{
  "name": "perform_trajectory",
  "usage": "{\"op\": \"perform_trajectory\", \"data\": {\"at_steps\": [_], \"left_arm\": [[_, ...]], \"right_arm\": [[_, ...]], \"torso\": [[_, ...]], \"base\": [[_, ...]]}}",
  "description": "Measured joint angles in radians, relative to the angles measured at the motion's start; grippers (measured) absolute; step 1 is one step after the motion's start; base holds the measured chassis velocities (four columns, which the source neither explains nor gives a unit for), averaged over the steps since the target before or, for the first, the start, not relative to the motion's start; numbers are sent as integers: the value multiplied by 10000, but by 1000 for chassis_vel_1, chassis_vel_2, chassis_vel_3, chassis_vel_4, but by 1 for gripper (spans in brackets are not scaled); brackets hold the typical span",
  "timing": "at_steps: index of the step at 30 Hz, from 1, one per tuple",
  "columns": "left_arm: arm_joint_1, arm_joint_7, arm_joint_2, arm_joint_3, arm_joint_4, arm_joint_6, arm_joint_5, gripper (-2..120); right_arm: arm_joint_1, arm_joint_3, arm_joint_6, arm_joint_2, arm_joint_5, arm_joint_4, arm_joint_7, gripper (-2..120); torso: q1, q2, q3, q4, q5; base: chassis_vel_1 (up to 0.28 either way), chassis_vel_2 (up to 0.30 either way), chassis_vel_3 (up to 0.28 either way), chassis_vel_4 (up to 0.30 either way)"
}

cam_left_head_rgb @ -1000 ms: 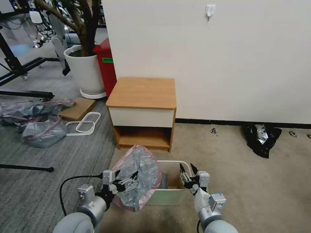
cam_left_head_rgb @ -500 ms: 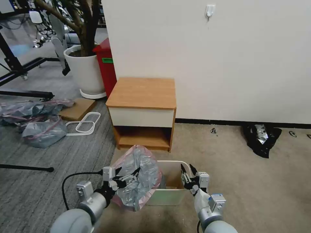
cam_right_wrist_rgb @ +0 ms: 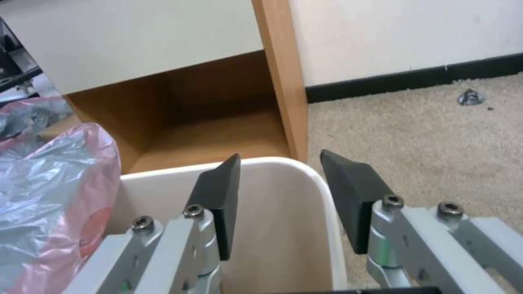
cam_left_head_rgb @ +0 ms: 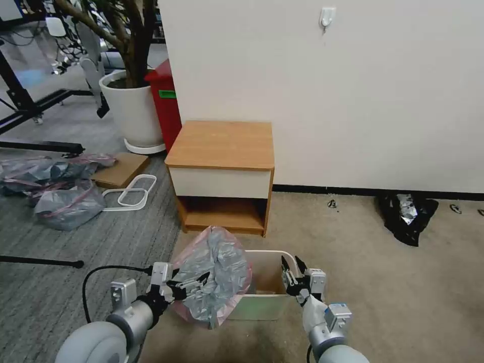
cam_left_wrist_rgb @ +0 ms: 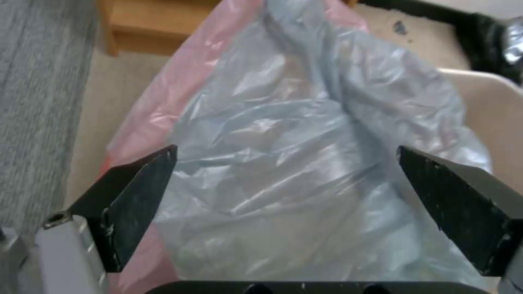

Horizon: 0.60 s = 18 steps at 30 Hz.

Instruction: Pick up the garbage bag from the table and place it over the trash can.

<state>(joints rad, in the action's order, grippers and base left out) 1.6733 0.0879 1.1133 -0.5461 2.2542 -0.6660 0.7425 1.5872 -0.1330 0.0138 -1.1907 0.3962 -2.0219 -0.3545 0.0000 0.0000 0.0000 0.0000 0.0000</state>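
Two spread claws are seen — the left gripper (cam_left_head_rgb: 194, 286) against the crumpled grey, pink-rimmed garbage bag (cam_left_head_rgb: 214, 280) draped at the trash can (cam_left_head_rgb: 269, 301)'s nine-o'clock rim, the right gripper (cam_left_head_rgb: 293, 266) at three o'clock; the table (cam_left_head_rgb: 222, 146) stands at twelve — a black bag (cam_left_head_rgb: 406, 214) lies apart.

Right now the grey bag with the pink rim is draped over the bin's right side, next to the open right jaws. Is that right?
Not quite. The head view shows the garbage bag draped over the trash can's left side, by the left gripper. The right gripper is open.
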Motion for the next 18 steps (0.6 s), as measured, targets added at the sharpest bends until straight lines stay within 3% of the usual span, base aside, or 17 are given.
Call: {"op": "perform_trajectory", "data": {"at_steps": [3,18], "left_arm": [[-122,361,17,184,-130,-63,8,100],[-657,872,-246,895,-847,229,-4,100]], "right_arm": [[18,-35,-24,27,-2,24,0,40],[47,-4,-104,-29,-132,231,6,39]], "torso": [[0,0,0,0,0],[0,0,0,0,0]], "base": [[0,0,0,0],[0,0,0,0]]}}
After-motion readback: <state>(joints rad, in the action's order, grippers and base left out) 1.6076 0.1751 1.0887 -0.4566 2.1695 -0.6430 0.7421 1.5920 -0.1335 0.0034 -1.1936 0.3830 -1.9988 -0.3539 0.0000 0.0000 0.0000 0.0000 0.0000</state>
